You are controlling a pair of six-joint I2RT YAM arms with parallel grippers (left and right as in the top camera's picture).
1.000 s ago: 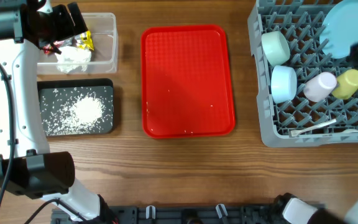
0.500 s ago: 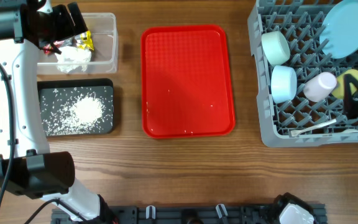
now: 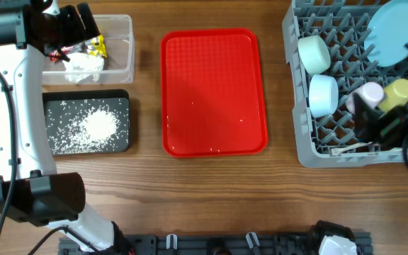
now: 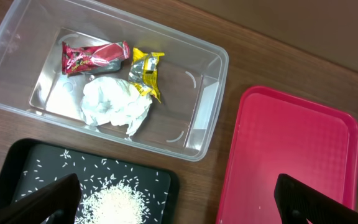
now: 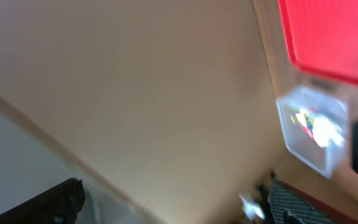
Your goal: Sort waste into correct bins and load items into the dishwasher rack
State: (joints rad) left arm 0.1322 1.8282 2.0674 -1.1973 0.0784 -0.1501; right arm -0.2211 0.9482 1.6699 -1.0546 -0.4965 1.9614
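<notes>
The clear tub (image 3: 125, 42) at top left holds the crumpled white napkin (image 4: 115, 106), a red-and-clear wrapper (image 4: 95, 57) and a yellow wrapper (image 4: 146, 71). The black tray (image 3: 122, 103) below it holds the rice grains (image 3: 96, 126). My left gripper (image 4: 178, 198) hovers above the tub, open and empty. The grey dishwasher rack (image 3: 299, 134) at right holds two pale bowls (image 3: 314, 53), the light-blue plate (image 3: 395, 32), the pink cup (image 3: 371, 91), the yellow cup (image 3: 400, 91) and the white spoon and fork (image 3: 353, 147). My right gripper (image 3: 371, 117) is over the rack by the pink cup. In its blurred wrist view the right gripper (image 5: 173, 202) looks open and empty.
The flat red tray (image 3: 214, 85) lies in the middle of the wooden table with a few stray grains on it. It also shows in the left wrist view (image 4: 291, 155) and, blurred, in the right wrist view (image 5: 334, 37).
My right arm has come in from the right edge and moved left over the rack, now covering part of the pink cup. The left arm has not moved.
</notes>
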